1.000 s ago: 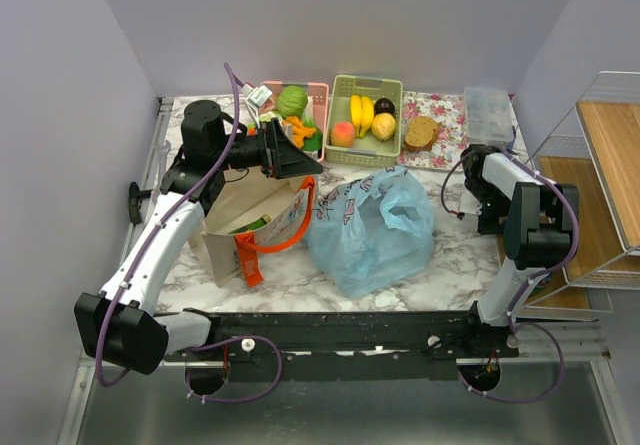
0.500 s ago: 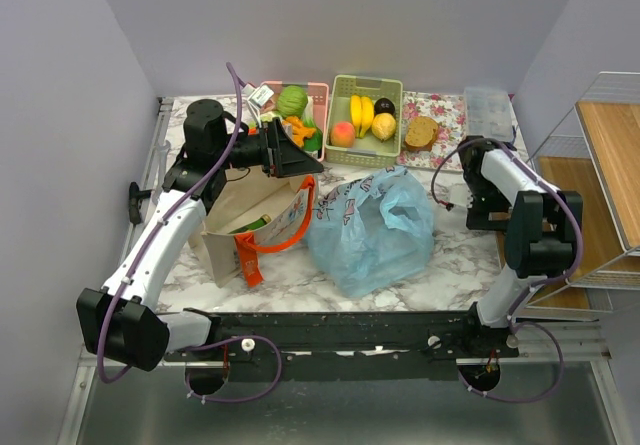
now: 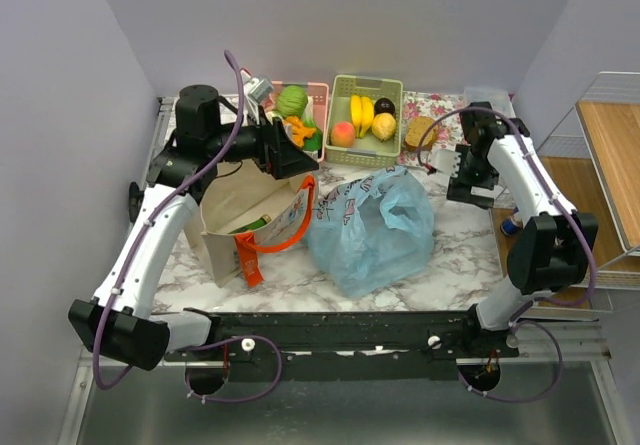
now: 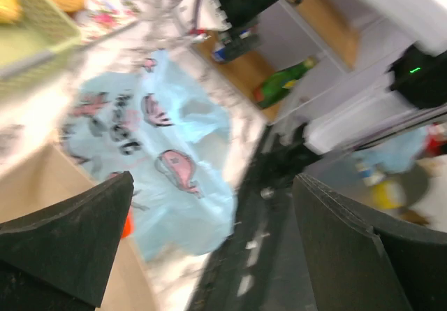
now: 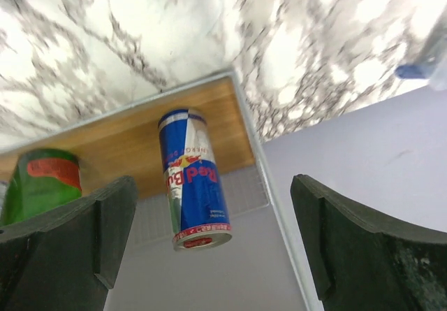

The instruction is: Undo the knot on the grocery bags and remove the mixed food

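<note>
Left gripper (image 3: 300,153): jaws are standing wide apart and holding nothing. It is hanging over the far rim of the beige tote (image 3: 232,227), just beside the pink basket (image 3: 319,90), and pointing toward the bag.
Right gripper (image 3: 462,173): jaws are also spread wide and empty. It is hovering above the counter (image 3: 460,255) just right of the bag, near the floral mat (image 3: 447,115). Its own camera is facing away, toward a blue drink can (image 5: 192,178) on the side shelf (image 5: 133,126).
Grocery bag (image 3: 375,230): light blue plastic, lying slumped mid-counter, touching the tote on its left, in front of the green basket (image 3: 365,83).
Knot: not possible to pick out; the bag's top is showing only crumpled folds, and the left wrist view is blurred.
Mixed food: a cabbage (image 3: 292,100) and orange pieces (image 3: 298,130) are sitting in the pink basket, and a peach (image 3: 343,133) is in the green basket beside the bananas (image 3: 358,113). Whether the bag is holding more cannot be told.
Step, as a judgement: the left arm seems to be lining up on the tote, the right on the bread.
Risk, snagging: the left gripper, coming down, may be catching the tote's orange handle (image 3: 268,245).
Risk, tearing: pinching thin film away from the tie could rip it or lift the whole bag.
Risk, collision: two arms working over one counter could bump each other or knock the baskets.
</note>
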Motion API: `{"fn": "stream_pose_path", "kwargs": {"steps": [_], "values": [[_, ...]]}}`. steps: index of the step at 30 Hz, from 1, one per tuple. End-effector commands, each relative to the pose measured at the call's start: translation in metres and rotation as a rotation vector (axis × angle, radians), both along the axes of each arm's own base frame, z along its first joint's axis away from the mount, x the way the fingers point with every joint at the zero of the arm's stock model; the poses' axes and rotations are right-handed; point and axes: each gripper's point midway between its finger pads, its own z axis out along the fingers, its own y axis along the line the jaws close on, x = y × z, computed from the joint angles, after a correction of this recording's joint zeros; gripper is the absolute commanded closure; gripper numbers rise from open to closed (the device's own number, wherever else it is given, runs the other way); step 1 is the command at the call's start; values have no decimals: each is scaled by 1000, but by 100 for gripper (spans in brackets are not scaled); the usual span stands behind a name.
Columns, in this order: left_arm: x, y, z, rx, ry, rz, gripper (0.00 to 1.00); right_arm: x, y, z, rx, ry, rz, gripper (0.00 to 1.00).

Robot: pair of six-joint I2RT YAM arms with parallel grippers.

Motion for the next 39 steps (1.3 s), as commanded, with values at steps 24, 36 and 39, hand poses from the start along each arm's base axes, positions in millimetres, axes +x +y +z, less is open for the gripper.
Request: {"fn": "stream_pose_path", "kwargs": {"steps": [24,36,39], "values": [[47,195,-264,1441,-107,-104,2,55,195,171,1147,-213,-298,0],[37,184,-345,1399,11,-165,50,45,190,173,1126,-231,-305,0],[36,172,-329,1327,0,-133,87,44,191,171,1130,-228,-302,0]]}}
